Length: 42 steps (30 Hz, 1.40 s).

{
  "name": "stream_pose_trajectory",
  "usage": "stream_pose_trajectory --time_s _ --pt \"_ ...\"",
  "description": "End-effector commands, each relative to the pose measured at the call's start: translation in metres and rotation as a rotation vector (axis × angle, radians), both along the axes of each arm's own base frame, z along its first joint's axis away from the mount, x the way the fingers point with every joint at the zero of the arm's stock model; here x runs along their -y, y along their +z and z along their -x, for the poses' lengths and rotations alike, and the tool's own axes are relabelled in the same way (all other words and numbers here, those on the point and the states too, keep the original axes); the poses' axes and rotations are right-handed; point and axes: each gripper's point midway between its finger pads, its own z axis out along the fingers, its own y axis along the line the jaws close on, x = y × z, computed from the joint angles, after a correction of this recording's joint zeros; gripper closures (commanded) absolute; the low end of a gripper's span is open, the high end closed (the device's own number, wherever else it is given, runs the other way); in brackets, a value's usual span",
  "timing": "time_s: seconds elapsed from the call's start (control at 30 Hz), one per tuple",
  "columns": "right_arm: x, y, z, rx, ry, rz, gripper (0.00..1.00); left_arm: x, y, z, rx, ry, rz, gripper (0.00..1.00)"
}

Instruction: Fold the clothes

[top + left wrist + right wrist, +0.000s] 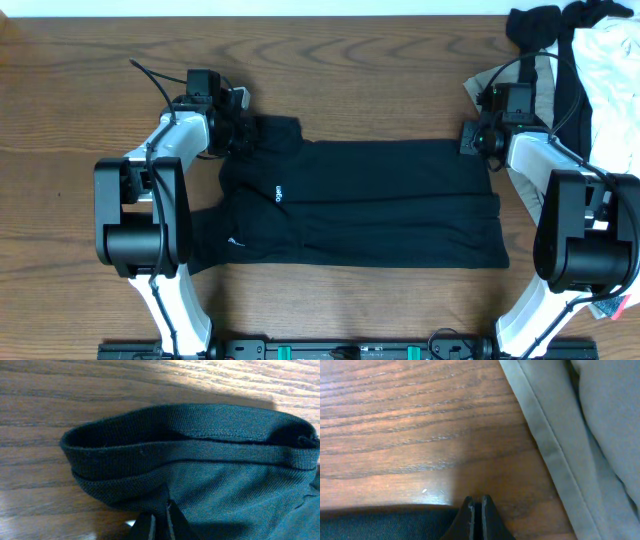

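Observation:
A black short-sleeved shirt lies flat across the middle of the table, collar at the left and hem at the right. My left gripper is at the shirt's far sleeve. In the left wrist view its fingers are shut on the black knit just below the sleeve's hem. My right gripper is at the hem's far right corner. In the right wrist view its fingers are pressed together at the edge of the black fabric.
A pile of other clothes sits at the back right: a black garment, a white one and a beige one. The beige one's hem lies close beside my right gripper. Bare wood surrounds the shirt.

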Motion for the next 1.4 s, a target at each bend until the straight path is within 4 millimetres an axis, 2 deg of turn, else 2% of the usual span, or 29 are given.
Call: stream_pose_trajectory --time_s 0.0,0.17,0.3,0.47,0.57,0.7,0.93,1.37 --pt "0.015 -0.024 0.022 -0.096 -0.055 0.019 0.99 -0.013 0.000 0.006 -0.015 0.027 -0.052 0.93" --pt "0.021 0.004 0.021 -0.059 -0.117 -0.005 0.99 -0.017 0.037 0.004 0.049 0.038 -0.052 0.93" --pt "0.021 0.045 0.025 -0.004 -0.123 -0.006 0.99 -0.017 0.060 0.013 0.055 0.038 -0.052 0.93" --pt "0.019 0.084 0.042 0.016 -0.122 -0.008 0.99 -0.017 0.074 0.033 0.014 0.037 -0.052 0.93" --pt "0.018 0.098 0.053 0.014 -0.121 -0.008 0.99 -0.017 0.073 0.049 -0.050 0.035 -0.052 0.93" --pt "0.016 0.099 0.067 -0.025 -0.122 -0.010 0.99 -0.016 0.068 0.071 -0.142 0.032 -0.054 0.94" --pt "0.016 0.086 0.099 -0.169 -0.129 -0.001 0.98 -0.016 0.064 0.105 -0.284 0.029 -0.054 0.94" --pt "0.021 0.067 0.129 -0.321 -0.144 0.041 0.93 -0.016 0.061 0.151 -0.472 0.023 -0.056 0.94"
